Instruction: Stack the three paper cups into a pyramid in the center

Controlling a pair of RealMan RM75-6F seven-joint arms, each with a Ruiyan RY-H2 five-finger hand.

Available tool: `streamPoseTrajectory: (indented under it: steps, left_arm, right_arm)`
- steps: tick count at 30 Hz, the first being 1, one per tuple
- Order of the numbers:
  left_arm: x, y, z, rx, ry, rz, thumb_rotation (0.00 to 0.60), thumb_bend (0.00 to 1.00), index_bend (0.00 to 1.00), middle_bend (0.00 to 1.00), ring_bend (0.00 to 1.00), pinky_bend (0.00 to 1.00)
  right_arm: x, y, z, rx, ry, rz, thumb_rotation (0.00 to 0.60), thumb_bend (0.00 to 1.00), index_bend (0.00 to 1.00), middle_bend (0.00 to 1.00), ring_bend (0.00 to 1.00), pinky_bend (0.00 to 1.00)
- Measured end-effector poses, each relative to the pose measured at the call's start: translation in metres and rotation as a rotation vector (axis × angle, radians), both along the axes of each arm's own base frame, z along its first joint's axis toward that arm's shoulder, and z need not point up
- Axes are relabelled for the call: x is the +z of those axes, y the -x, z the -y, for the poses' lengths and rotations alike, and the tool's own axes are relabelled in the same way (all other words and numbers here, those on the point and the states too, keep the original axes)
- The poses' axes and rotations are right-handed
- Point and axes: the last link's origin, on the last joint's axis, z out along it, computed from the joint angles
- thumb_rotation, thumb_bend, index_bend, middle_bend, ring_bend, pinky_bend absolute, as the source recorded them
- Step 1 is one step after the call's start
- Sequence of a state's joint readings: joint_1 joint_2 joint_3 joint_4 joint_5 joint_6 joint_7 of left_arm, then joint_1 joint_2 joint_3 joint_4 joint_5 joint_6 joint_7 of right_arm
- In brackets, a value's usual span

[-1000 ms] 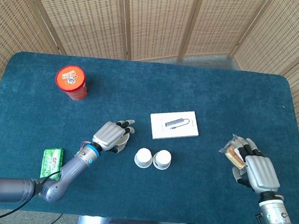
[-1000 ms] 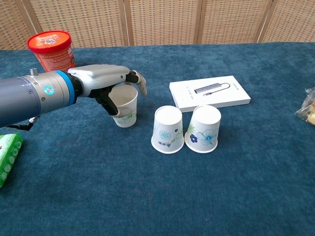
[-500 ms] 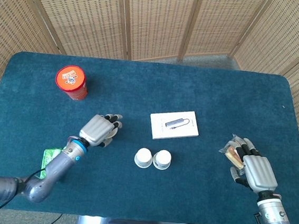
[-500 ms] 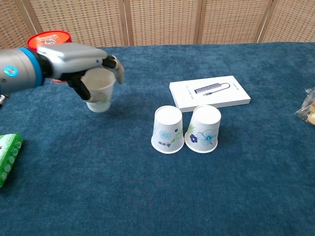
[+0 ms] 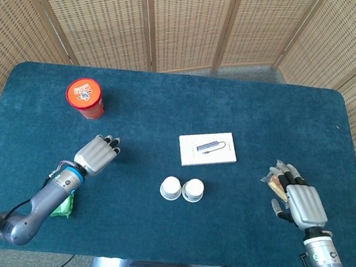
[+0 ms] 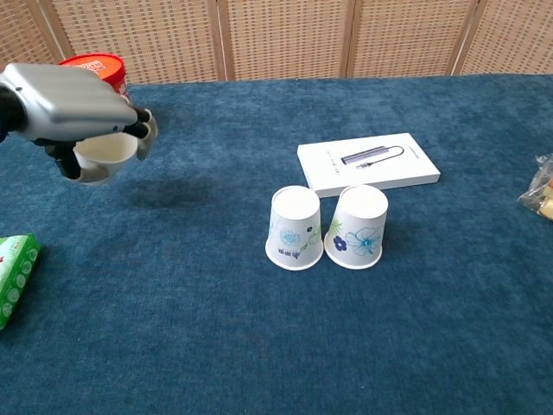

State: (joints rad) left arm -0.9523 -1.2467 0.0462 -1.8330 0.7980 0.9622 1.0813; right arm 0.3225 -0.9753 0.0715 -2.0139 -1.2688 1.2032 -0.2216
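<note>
Two white paper cups with blue flower prints stand upside down side by side at the table's middle: the left cup [image 6: 295, 227] [image 5: 171, 188] and the right cup [image 6: 359, 226] [image 5: 193, 189]. My left hand [image 6: 76, 105] [image 5: 96, 153] grips the third paper cup [image 6: 104, 155], mouth up, lifted above the cloth at the left; from the head camera the hand hides that cup. My right hand [image 5: 300, 204] hovers at the right edge with fingers spread, next to a wrapped snack [image 5: 276, 183], and I cannot tell whether it touches it.
A white box [image 6: 368, 163] [image 5: 207, 149] lies just behind the two cups. A red tub [image 6: 89, 74] [image 5: 85, 97] stands at the back left. A green packet [image 6: 14, 275] [image 5: 64, 203] lies at the front left. The blue cloth table [image 6: 259, 346] ends close ahead.
My left hand has lifted the third cup off the cloth and carried it left, away from the two inverted cups. The right hand has barely moved.
</note>
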Motion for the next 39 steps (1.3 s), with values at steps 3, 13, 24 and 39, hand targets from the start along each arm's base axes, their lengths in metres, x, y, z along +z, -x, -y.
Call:
streamPoseTrajectory:
  steps: [3, 13, 24, 39]
  left_arm:
    - [-0.005, 0.002, 0.003, -0.011, 0.012, -0.085, 0.600, 0.45, 0.30, 0.19, 0.24, 0.49]
    - [-0.040, -0.006, 0.007, -0.032, 0.037, -0.144, 0.600, 0.45, 0.09, 0.00, 0.01, 0.35]
    - [-0.049, -0.018, 0.003, -0.027, 0.031, -0.043, 0.600, 0.45, 0.00, 0.00, 0.00, 0.15]
    - [-0.017, -0.014, -0.010, 0.068, -0.010, 0.272, 0.600, 0.45, 0.00, 0.00, 0.00, 0.09]
  right_arm:
    - [0.000, -0.001, 0.000, 0.003, -0.002, 0.001, 0.600, 0.48, 0.13, 0.09, 0.00, 0.30]
    - [0.004, 0.001, -0.002, -0.003, 0.007, 0.012, 0.600, 0.48, 0.12, 0.09, 0.00, 0.30]
    - [0.012, 0.009, -0.006, -0.020, 0.026, 0.019, 0.600, 0.48, 0.12, 0.09, 0.00, 0.30]
    - [0.011, 0.010, -0.009, -0.023, 0.026, 0.015, 0.600, 0.48, 0.12, 0.09, 0.00, 0.30]
